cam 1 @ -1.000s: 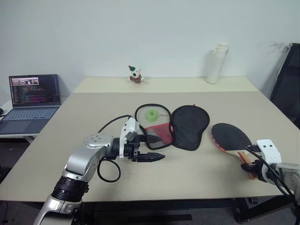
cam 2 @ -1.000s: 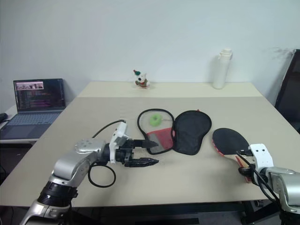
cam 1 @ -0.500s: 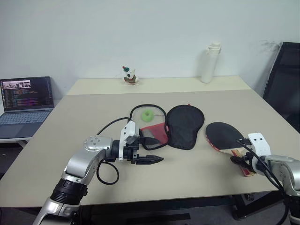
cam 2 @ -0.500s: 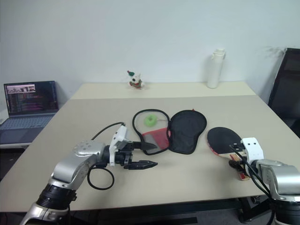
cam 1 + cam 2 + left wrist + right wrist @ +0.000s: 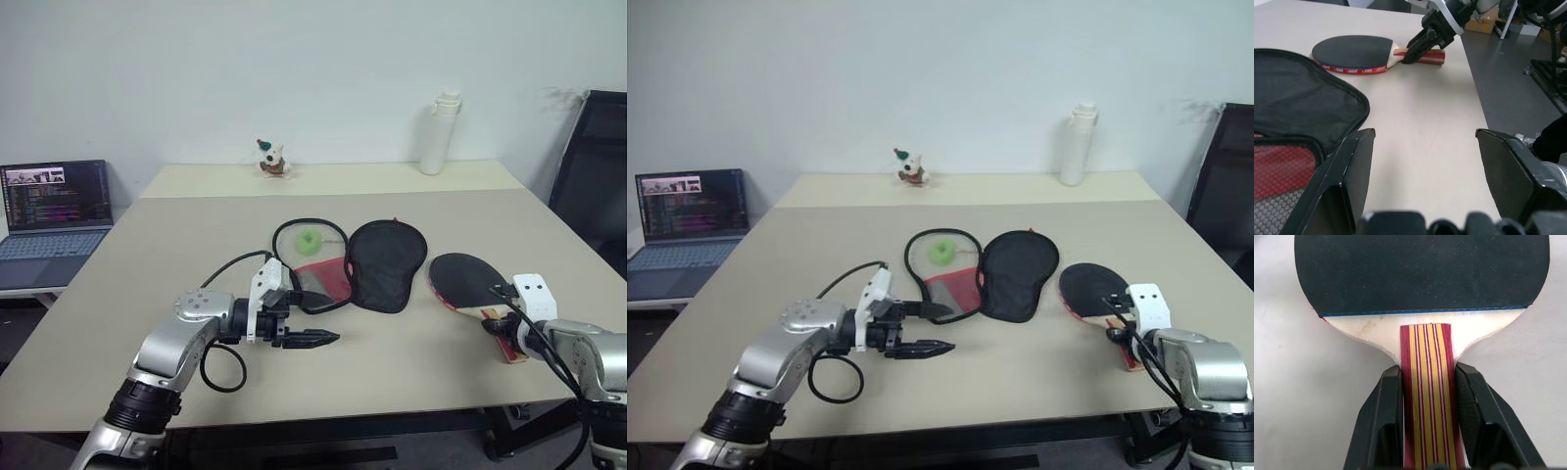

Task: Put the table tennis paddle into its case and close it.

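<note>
The table tennis paddle (image 5: pixel 468 282) lies flat on the table at the right, black face up, its striped handle (image 5: pixel 1425 396) pointing toward me. My right gripper (image 5: pixel 498 323) is shut on that handle, one finger pressed against each side. The case (image 5: pixel 387 262) lies unzipped and spread open at the table's middle, black half on the right, red mesh half (image 5: pixel 318 279) on the left. My left gripper (image 5: pixel 945 331) hovers open just in front of the mesh half, pointing right, with nothing between its fingers (image 5: pixel 1347 181).
A green ball (image 5: pixel 312 240) sits inside the case's left half. A white bottle (image 5: pixel 434 134) and a small toy figure (image 5: pixel 267 157) stand at the table's far side. A laptop (image 5: pixel 54 201) sits on a side desk at the left, a black chair (image 5: pixel 593 166) at the right.
The head camera has shifted. My right gripper slid forward along the paddle's handle and closed on it. The left arm has stayed where it was, still open.
</note>
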